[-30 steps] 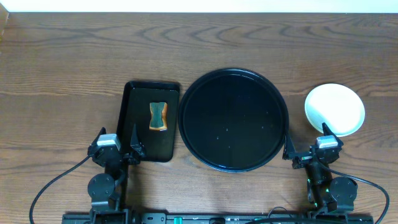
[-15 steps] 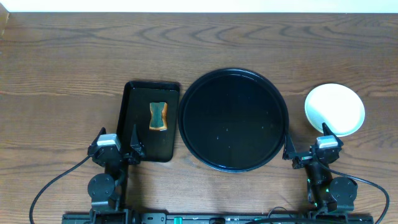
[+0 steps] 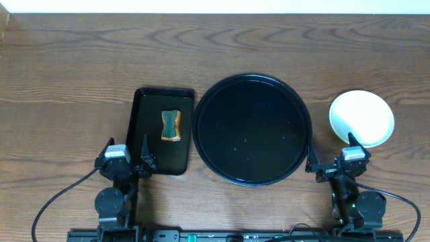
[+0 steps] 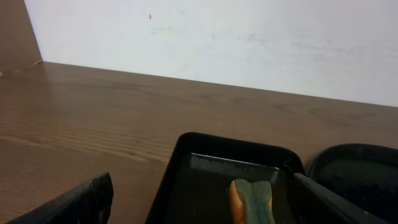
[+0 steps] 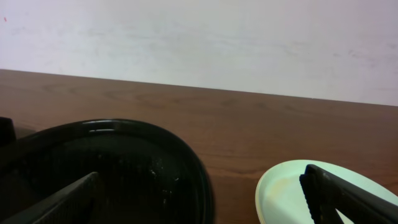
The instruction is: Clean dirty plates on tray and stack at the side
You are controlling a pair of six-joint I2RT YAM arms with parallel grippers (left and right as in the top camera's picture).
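Observation:
The round black tray [image 3: 252,129] lies in the middle of the table with nothing on it; its rim also shows in the right wrist view [image 5: 186,155]. A pale plate [image 3: 361,118] sits on the table to its right, and also shows in the right wrist view [image 5: 283,193]. My left gripper [image 3: 127,161] is open and empty at the near edge, by the rectangular tray. My right gripper [image 3: 332,163] is open and empty, between the round tray and the plate.
A smaller black rectangular tray [image 3: 149,144] left of the round tray holds an orange and green sponge [image 3: 171,126], which also shows in the left wrist view [image 4: 252,200]. A pale wall stands behind the table's far edge.

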